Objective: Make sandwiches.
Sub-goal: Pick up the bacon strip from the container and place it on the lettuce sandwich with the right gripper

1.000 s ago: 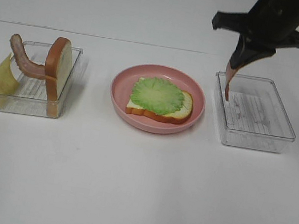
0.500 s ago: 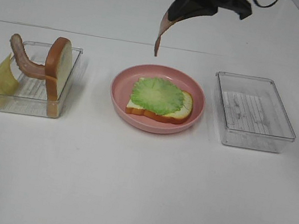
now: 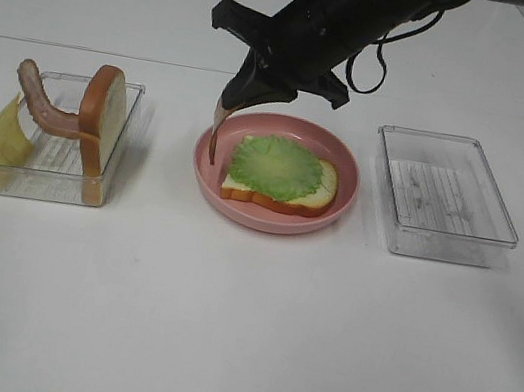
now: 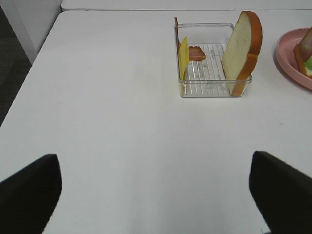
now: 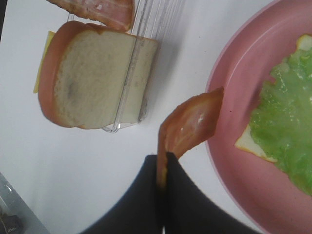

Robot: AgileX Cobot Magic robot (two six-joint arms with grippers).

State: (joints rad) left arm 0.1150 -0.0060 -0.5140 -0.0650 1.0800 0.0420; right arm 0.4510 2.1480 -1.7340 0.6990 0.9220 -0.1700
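Observation:
On the round pink plate [image 3: 268,221] lies a bread slice [image 3: 327,193] topped with ruffled green lettuce [image 3: 277,166]. My right gripper [image 3: 244,91] is shut on a reddish-brown bacon strip [image 3: 216,133], which hangs over the plate's left rim. The right wrist view shows the shut jaws of this gripper [image 5: 163,170] pinching the bacon strip [image 5: 192,124] beside the lettuce [image 5: 287,122]. The left clear tray [image 3: 128,91] holds an upright bread slice [image 3: 102,122], another bacon strip [image 3: 42,107] and a yellow cheese slice [image 3: 3,136]. My left gripper [image 4: 156,195] is open over bare table, well short of that tray [image 4: 209,92].
An empty clear tray [image 3: 445,196] stands right of the plate. The right arm and its cable reach in from the back right, above the plate's far side. The front half of the white table holds nothing.
The right gripper carried the bacon strip leftward from over the right tray, across the back of the plate, and down to the plate's left rim. The left gripper stayed still.

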